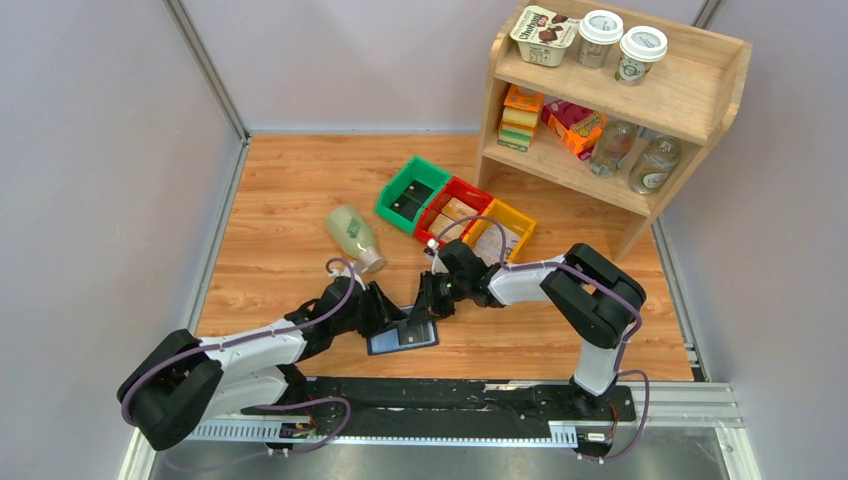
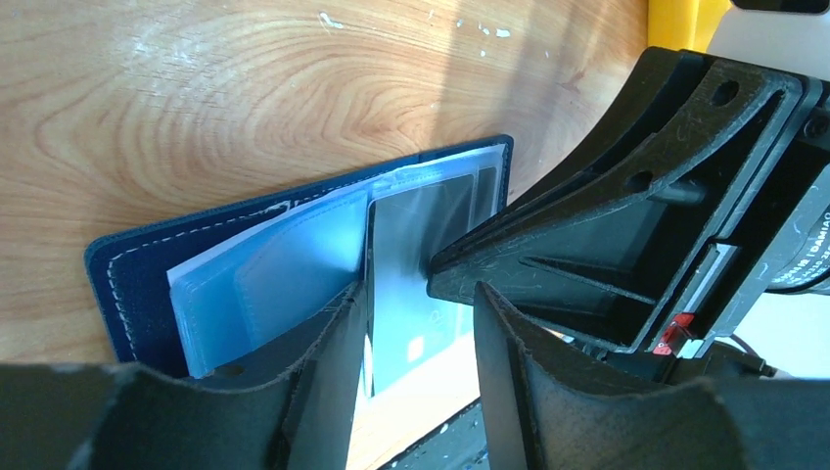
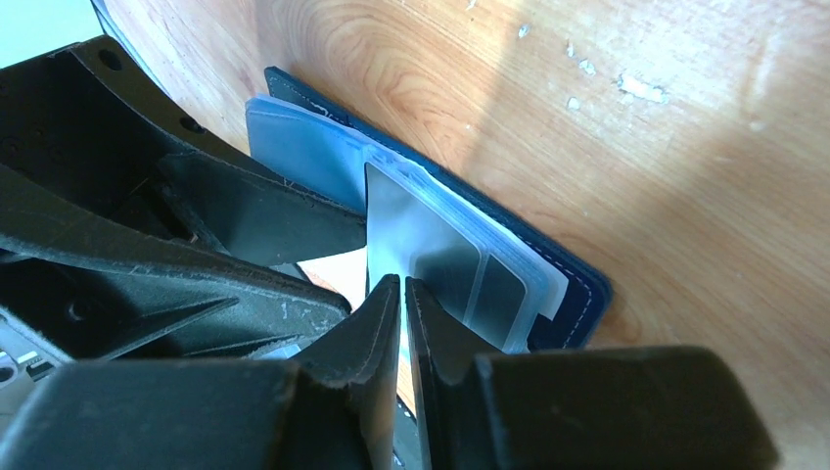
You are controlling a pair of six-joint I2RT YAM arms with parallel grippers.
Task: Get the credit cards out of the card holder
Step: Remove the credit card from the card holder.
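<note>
Navy card holder (image 2: 142, 299) w/ white stitching (image 2: 114, 286), grey credit card (image 3: 401, 225), blk fingers (image 3: 377, 323).

The dark navy-blue folding card holder (image 1: 402, 337) (image 2: 137, 274) (image 3: 577, 284) lies open near the counter's (image 1: 280, 200) front edge. One thin grey-blue plastic card (image 2: 411, 245) (image 3: 401, 230) sticks up from its sleeves.

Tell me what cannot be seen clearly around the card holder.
- Top view: the card holder is partly covered by the left gripper and right gripper.
- Wrist views: the sleeves overlap, so the number of credit cards inside is unknown.
- Right wrist view: the pinched credit card is cut off below by the fingers.
</note>
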